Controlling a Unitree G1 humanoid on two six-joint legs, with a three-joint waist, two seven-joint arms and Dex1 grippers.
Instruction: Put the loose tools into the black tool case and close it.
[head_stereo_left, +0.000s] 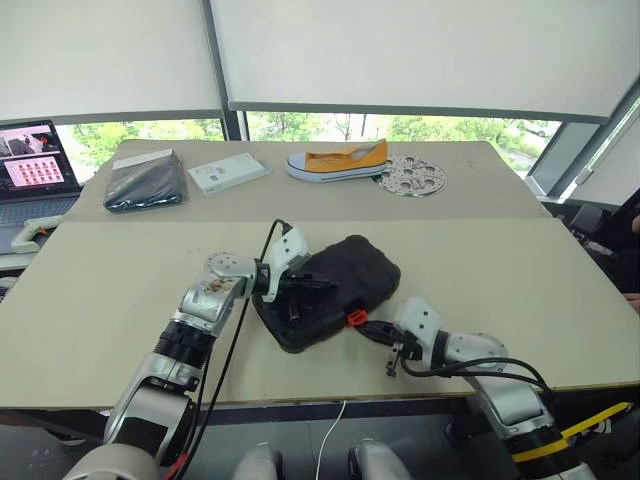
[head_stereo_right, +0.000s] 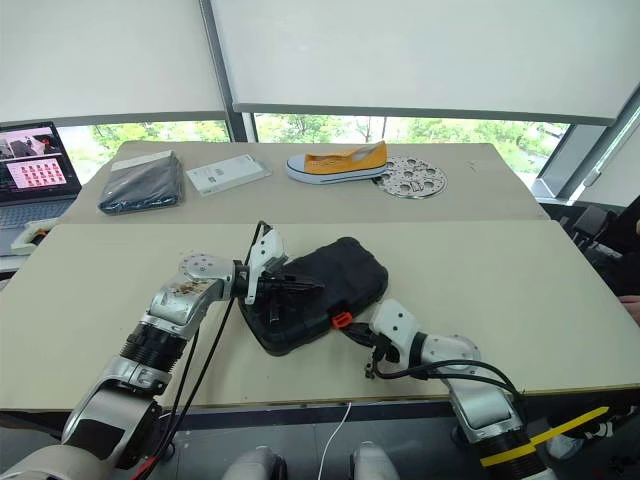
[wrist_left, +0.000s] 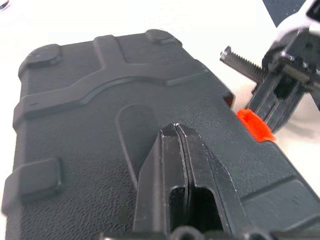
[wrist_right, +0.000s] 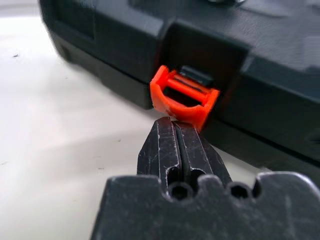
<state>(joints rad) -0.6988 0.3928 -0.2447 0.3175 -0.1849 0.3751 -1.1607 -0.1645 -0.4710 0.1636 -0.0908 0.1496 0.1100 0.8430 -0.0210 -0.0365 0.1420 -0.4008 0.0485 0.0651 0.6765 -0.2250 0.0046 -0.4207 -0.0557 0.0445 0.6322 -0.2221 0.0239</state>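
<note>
The black ribbed plastic tool case (head_stereo_left: 330, 290) lies closed near the front edge of the pale beige table (head_stereo_left: 120, 300), lid down. The left gripper (wrist_left: 177, 131) rests on top of the lid, its two black fingers pressed together. At the case's front edge, the right gripper (wrist_right: 175, 125), fingers also squeezed tight with nothing between them, noses right up under the small orange latch (wrist_right: 184, 97), which sticks out, tilted away from the shell.
</note>
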